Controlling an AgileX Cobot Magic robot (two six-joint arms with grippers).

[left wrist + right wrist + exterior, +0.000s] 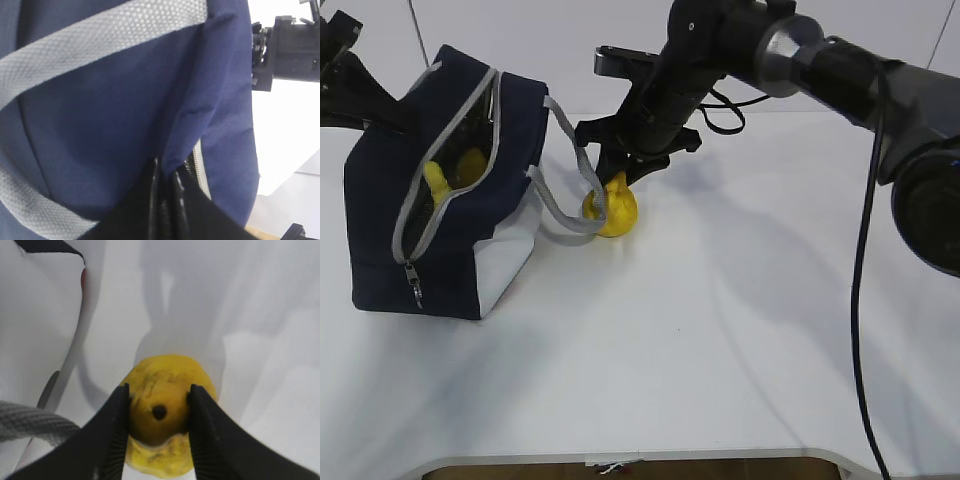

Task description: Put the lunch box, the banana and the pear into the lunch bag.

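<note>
**Right end effector closed around pear on table**

No readable brands, labels or writing anywhere. Right arm reaching in from upper right across the white table [720,330], wrist angled steeply downward. Right end effector [159,412] partly open, both black fingers [116,430] pressed against the narrow neck of the yellow pear [612,208], dark stem visible between them. Pear resting on the table just beside a grey handle [570,200] of the navy lunch bag [440,200]. Bag unzipped, something yellow inside. Left end effector [165,200] clamped shut on the bag's blue fabric at far left.
</note>
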